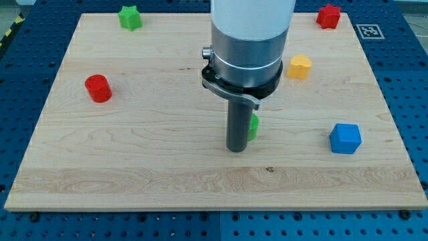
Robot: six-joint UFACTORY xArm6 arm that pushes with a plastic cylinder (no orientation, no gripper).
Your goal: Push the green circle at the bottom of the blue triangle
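My tip [236, 148] rests on the wooden board near the middle, a little below centre. A green block [253, 126] peeks out just right of the rod, touching or nearly touching it; most of it is hidden, so its shape cannot be made out. A blue block [345, 138] sits at the view's right, well to the right of my tip; it looks cube-like. No blue triangle shows clearly; the arm's body hides the board's upper middle.
A green star block [130, 17] lies at the top left. A red cylinder [98, 88] sits at the left. A yellow block [299, 66] is right of the arm. A red star-like block [328, 16] is at the top right. The wooden board [134, 167] ends at blue perforated table.
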